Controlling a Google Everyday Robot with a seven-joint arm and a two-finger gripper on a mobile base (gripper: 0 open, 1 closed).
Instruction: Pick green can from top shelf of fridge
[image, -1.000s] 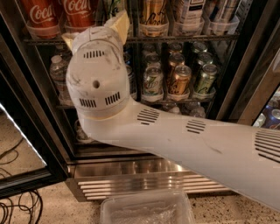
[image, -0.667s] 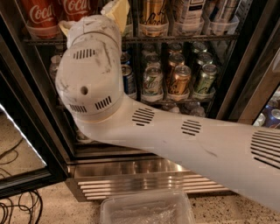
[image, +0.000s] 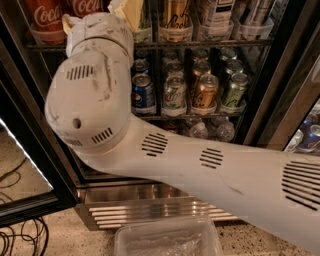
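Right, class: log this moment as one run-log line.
phase: reach | gripper: at top shelf, left of gold can | green can: mostly hidden behind gripper | grasp: unconfirmed

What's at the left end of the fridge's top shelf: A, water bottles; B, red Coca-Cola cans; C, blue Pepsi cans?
B: red Coca-Cola cans stand at the left end of the top shelf, left of the gripper, which is up at that shelf.

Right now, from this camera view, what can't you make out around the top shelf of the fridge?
Camera view:
Green can: nearly all hidden behind the gripper, up at the top shelf.
Gripper: partly cut off by the top edge.
Top-shelf cans: lids cut off by the top edge.
Lower left racks: hidden by the arm.
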